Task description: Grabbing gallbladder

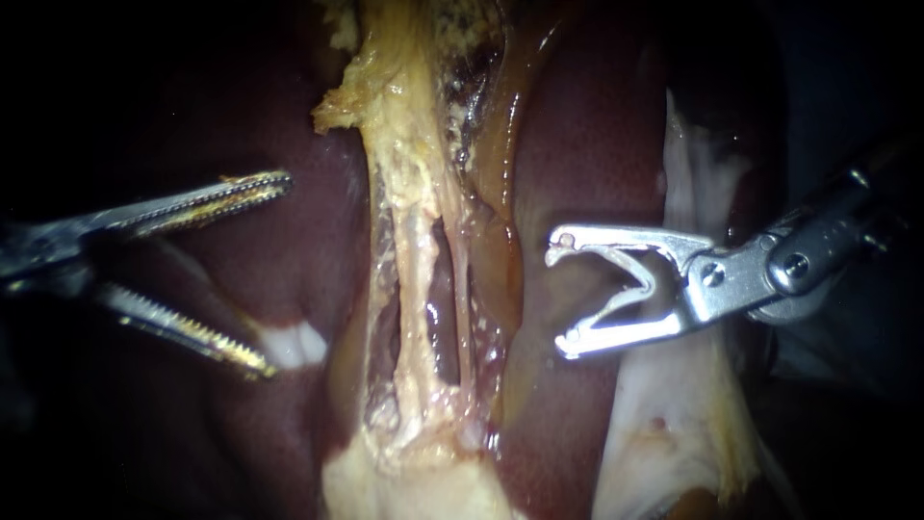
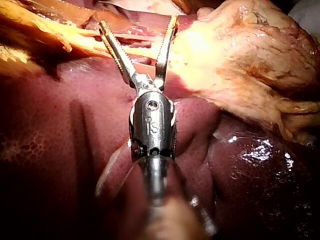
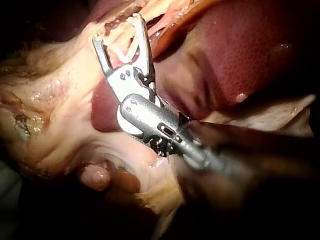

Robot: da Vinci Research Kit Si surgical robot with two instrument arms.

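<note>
Two instruments face each other across a stretched band of tissue, and only the right one holds anything, an open V-shaped clip.

In the endoscope view the left instrument (image 1: 274,273) comes in over the dark liver (image 1: 597,144). Its long toothed jaws are spread wide, one angled up and one down, and both stop short of the band. Just beside the tip of its lower jaw, a small white patch (image 1: 294,345) lies on the liver.

In the middle runs the band (image 1: 414,241) of pale yellow strands, taut from the top of the view to the bottom, with dark gaps between the strands. I cannot tell which of them are tubes. At its lower end the band widens into a pale, fatty mass of tissue (image 1: 414,486). The gallbladder sits at the top centre, apart from both instruments.

Right of the band, the right instrument (image 1: 558,297) reaches in from the right edge. Its shorter jaws gape, their hooked tips point toward the band, and liver shows through the gap. Behind it hangs a white sheet (image 1: 693,414) of tissue.

In the left wrist view the left instrument's jaws form a V ahead of the shaft. The strands cross behind the gap, and the lumpy yellow mass of fatty tissue lies just beside one jaw.

In the right wrist view the right instrument's jaws also stand apart. Strands lie beyond their tips, and the pale fatty tissue lies off to one side of the shaft.
</note>
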